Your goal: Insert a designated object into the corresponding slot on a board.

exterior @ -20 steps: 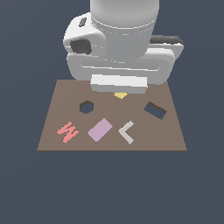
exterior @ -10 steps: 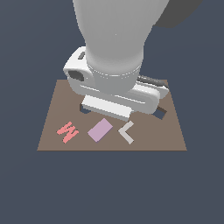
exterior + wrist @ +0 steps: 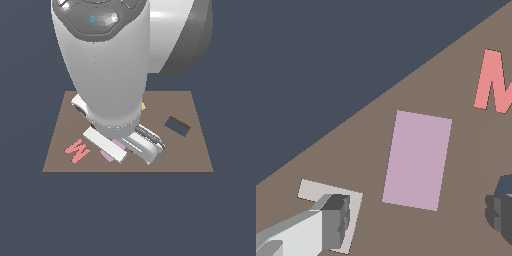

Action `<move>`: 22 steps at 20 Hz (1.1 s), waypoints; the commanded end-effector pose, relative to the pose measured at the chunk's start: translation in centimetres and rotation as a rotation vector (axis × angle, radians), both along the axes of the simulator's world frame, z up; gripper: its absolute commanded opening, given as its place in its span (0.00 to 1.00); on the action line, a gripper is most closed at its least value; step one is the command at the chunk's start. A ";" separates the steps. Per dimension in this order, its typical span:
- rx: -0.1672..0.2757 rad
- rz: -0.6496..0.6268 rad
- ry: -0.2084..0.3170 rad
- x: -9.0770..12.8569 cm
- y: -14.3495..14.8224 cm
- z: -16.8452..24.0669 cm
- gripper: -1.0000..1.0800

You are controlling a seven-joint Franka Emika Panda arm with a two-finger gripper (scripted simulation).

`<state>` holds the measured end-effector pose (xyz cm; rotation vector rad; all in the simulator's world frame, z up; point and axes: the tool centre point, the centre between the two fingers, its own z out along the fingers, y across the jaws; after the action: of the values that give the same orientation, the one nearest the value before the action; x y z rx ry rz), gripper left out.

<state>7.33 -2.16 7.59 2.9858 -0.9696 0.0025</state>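
The lilac block (image 3: 417, 159) lies flat on the brown board (image 3: 187, 152), near the board's front. In the exterior view only slivers of the lilac block (image 3: 107, 155) show under my hand. My gripper (image 3: 418, 214) is open and empty, low over the block. One finger (image 3: 336, 216) stands on each side of the block's near end, apart from it. The dark rectangular slot (image 3: 177, 126) lies on the exterior view's right of the board, away from the gripper.
A pink W-shaped piece (image 3: 77, 150) lies beside the block, on the exterior view's left, and shows in the wrist view (image 3: 496, 82). A pale L-shaped piece (image 3: 313, 191) lies under one finger. A yellow bit (image 3: 143, 106) peeks out behind the arm. The arm hides the board's middle.
The arm has come forward and down from the back of the board to sit over the lilac block. It now covers the hexagonal hole and the L-shaped piece in the exterior view.
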 end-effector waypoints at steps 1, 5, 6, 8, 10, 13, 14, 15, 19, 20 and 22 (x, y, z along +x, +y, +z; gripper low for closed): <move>0.001 -0.058 -0.001 0.5 -0.6 -0.9 0.96; 0.002 -0.122 0.000 1.0 -1.2 -1.9 0.96; 0.002 -0.133 0.000 1.0 -1.4 -2.1 0.96; 0.002 -0.151 0.000 1.2 -1.6 -2.4 0.96; 0.002 -0.162 0.001 1.2 -1.7 -2.5 0.96; 0.002 -0.160 0.001 1.2 -1.7 -2.6 0.96; 0.002 -0.160 0.001 1.2 -1.7 -2.6 0.96; 0.002 -0.160 0.001 1.2 -1.7 -2.7 0.96; 0.003 -0.163 0.001 1.2 -1.7 -3.9 0.96; 0.003 -0.164 0.001 1.2 -1.7 -4.2 0.96; 0.003 -0.165 0.001 1.2 -1.7 -4.6 0.96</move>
<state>8.50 -3.89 3.32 2.8979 -1.2122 -0.0012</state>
